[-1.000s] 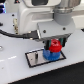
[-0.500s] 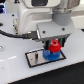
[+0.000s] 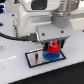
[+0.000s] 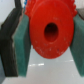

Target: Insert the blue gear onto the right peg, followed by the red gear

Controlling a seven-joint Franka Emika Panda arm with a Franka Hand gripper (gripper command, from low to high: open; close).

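Note:
The red gear (image 3: 53, 47) sits directly above the blue gear (image 3: 50, 55), which lies on the right part of the grey black-edged plate (image 3: 34, 59). My gripper (image 3: 53, 46) is shut on the red gear, a finger on either side. Seen from the wrist, the red gear (image 4: 50, 31) fills the picture, its centre hole dark, clamped between the two teal pads (image 4: 22, 47). The right peg is hidden under the gears. I cannot tell whether the red gear touches the blue one.
The plate lies on a white table (image 3: 15, 72). A black cable (image 3: 12, 36) runs along the exterior view's left toward the arm. The arm's white body (image 3: 37, 12) hangs over the back of the scene.
The gripper with the red gear has dropped slightly toward the blue gear. The blue gear and plate have not moved.

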